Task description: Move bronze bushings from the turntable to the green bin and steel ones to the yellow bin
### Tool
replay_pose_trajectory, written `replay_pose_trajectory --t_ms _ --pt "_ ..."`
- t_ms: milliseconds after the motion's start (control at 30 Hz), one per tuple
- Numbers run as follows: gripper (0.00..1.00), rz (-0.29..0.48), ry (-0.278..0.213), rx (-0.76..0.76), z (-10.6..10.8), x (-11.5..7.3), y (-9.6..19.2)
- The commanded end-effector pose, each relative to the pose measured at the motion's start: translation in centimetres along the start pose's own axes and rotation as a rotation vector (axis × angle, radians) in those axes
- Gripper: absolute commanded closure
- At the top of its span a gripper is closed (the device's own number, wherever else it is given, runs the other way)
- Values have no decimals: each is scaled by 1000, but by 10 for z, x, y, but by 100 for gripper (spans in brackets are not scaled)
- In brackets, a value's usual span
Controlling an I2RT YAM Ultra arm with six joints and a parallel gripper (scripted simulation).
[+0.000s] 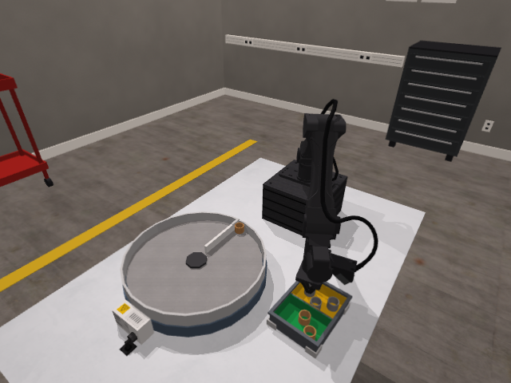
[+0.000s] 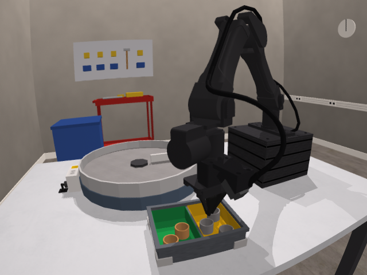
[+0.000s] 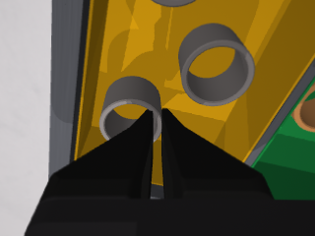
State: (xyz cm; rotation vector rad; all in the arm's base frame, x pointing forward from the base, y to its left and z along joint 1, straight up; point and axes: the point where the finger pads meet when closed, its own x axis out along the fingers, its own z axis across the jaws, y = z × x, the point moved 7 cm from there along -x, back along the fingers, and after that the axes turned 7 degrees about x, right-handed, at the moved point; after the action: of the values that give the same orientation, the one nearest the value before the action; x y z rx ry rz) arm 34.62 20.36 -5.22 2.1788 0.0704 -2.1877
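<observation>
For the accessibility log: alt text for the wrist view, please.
The gripper pinches the near wall of a steel bushing standing in the yellow bin. A second steel bushing stands beyond it, a third is cut off at the top edge, and the green bin shows at right.

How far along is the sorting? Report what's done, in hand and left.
Done: two bronze bushings lie in the green bin, two steel ones in the yellow bin. In hand: the gripper pinches a third steel bushing inside the yellow bin, unreleased. Left: one bronze bushing on the turntable.
</observation>
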Motion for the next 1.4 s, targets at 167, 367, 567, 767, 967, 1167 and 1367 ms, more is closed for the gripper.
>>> replay_pose_trajectory --t_ms 167,367,567,767,967,1167,1367 --pt "100 -13 27 -2 -10 -10 -4" --pt "100 -13 27 -2 -10 -10 -4" --pt "100 -13 27 -2 -10 -10 -4" --pt "100 -13 27 -2 -10 -10 -4" --pt "100 -13 27 -2 -10 -10 -4" --pt "87 -13 27 -2 -10 -10 -4" --pt "87 -14 30 -2 -11 -10 -5"
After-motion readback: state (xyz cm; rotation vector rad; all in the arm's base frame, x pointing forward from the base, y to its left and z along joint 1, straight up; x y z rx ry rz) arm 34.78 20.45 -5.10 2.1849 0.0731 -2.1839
